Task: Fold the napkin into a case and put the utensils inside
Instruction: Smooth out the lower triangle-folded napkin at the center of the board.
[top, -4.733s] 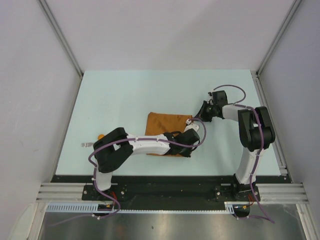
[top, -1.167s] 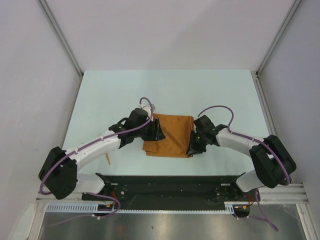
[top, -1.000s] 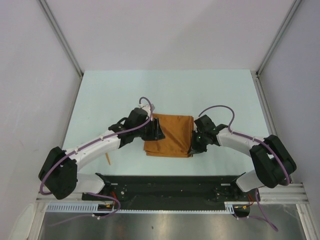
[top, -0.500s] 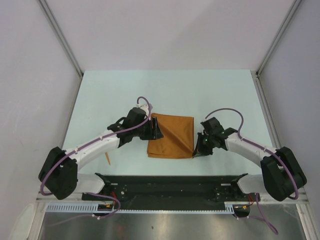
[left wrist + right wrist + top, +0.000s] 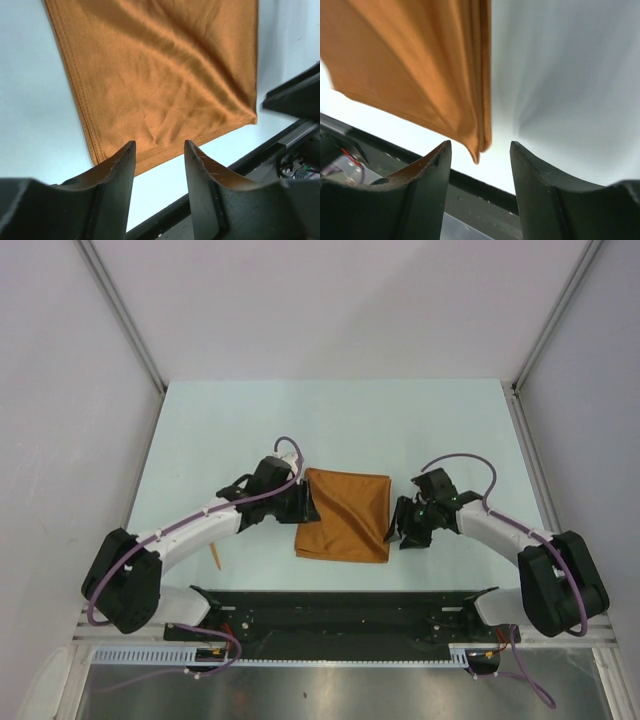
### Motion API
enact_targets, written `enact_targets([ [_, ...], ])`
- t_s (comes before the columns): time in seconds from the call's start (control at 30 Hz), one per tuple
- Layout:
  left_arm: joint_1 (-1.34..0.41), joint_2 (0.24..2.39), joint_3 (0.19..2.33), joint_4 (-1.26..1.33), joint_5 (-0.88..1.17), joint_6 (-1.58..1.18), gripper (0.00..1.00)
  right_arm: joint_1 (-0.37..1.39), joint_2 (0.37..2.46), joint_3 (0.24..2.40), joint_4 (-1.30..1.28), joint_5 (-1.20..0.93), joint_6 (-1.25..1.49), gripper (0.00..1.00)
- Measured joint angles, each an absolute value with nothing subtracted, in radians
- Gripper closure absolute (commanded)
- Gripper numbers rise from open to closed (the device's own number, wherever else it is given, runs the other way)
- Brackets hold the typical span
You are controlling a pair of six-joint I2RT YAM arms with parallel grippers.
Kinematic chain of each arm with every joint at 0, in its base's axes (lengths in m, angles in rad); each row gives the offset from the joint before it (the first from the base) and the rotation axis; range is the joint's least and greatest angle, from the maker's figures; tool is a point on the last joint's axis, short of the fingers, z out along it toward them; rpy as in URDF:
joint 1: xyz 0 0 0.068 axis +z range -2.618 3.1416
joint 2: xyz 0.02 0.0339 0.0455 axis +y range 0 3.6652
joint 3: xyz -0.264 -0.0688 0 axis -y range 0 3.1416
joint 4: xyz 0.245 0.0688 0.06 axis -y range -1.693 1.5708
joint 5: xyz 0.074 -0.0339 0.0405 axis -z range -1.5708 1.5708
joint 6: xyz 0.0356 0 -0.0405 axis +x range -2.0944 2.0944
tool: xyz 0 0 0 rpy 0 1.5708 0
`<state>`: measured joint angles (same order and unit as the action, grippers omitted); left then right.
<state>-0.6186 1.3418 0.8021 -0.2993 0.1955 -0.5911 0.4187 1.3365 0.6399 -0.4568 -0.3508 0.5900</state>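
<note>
The rust-orange napkin point(image 5: 345, 516) lies folded into a layered rectangle near the table's front middle. My left gripper point(image 5: 308, 506) sits at its left edge, open, with nothing between the fingers. In the left wrist view the napkin point(image 5: 160, 75) spreads out beyond the left gripper point(image 5: 159, 150). My right gripper point(image 5: 397, 531) stands open just off the cloth's right near corner. In the right wrist view the napkin point(image 5: 415, 60) has a curled corner that points down into the gap of the right gripper point(image 5: 481, 150), ungripped. One slim orange utensil point(image 5: 213, 558) peeks out beside the left arm.
The black front rail point(image 5: 340, 602) runs close to the napkin's near edge. White walls and metal posts point(image 5: 125, 325) close in the table on three sides. The light table top point(image 5: 330, 425) stretches behind the cloth.
My right gripper has opened and let go of the napkin's right near corner. The cloth has settled flatter. The left gripper has opened wider.
</note>
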Motion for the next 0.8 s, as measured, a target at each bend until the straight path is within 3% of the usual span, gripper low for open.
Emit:
enact_targets([
  [0.3, -0.619, 1.390, 0.705, -0.258, 0.206, -0.593, 0.59, 0.245, 1.485, 0.875, -0.388, -0.362, 0.524, 0.53],
  [0.7, -0.619, 1.417, 0.607, -0.173, 0.214, -0.603, 0.62, 0.199, 1.829, 1.051, -0.249, -0.409, 0.477, 0.60],
  [0.8, -0.619, 1.414, 0.598, -0.159, 0.217, -0.606, 0.63, 0.194, 1.869, 1.090, -0.218, -0.413, 0.476, 0.68],
])
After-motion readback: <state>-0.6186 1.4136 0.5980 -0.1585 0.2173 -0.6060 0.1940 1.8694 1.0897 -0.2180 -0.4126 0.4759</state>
